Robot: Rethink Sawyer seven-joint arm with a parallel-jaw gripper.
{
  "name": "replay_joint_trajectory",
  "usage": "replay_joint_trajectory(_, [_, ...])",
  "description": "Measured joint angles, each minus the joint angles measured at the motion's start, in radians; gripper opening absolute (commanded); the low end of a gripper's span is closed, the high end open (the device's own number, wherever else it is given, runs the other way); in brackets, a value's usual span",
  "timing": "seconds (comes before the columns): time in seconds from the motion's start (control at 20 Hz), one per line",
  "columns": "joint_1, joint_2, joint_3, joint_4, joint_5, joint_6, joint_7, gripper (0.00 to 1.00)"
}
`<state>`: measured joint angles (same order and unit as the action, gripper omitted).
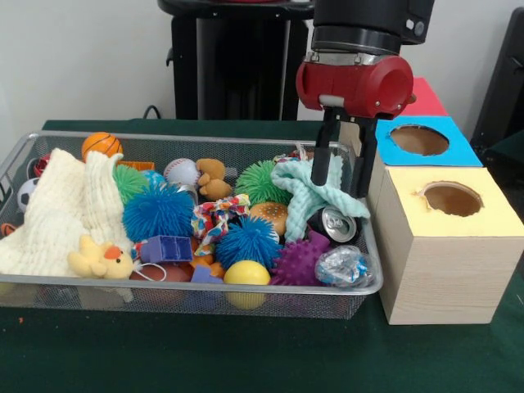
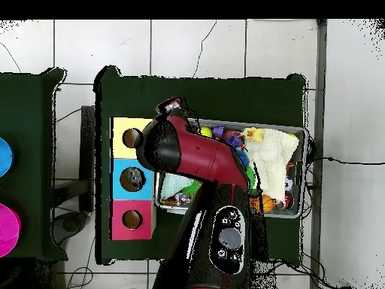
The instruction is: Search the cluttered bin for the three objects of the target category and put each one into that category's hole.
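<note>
End effector point(image 1: 344, 168) over bin point(image 1: 188, 288) beside blue hole point(image 1: 419, 140).

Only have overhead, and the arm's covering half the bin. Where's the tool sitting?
Observer: In the front view, the tool hangs over the bin's end next to the boxes, its tips over a mint cloth.
Operator: Open or shut?
Observer: Open. There's a bare gap between the fingers above the cloth.
Operator: Any bottle showing?
Observer: One crumpled clear bottle, in the bin corner beside the yellow-topped box.
</note>
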<state>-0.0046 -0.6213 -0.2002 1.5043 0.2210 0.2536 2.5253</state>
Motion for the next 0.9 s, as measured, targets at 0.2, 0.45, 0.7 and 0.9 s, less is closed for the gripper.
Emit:
replay_joint_trajectory(0.2, [0.025,0.016,-0.042,-0.056,-0.023,0.133,0.0,1.0])
replay_joint_trajectory(0.45, [0.034,0.026,-0.057,-0.133,-0.043,0.345,0.0,1.0])
replay_joint_trajectory(0.7, [0.025,0.045,-0.057,-0.213,-0.058,0.438,0.0,1.0])
replay_joint_trajectory(0.9, [0.018,0.069,-0.058,-0.268,-0.059,0.437,0.0,1.0])
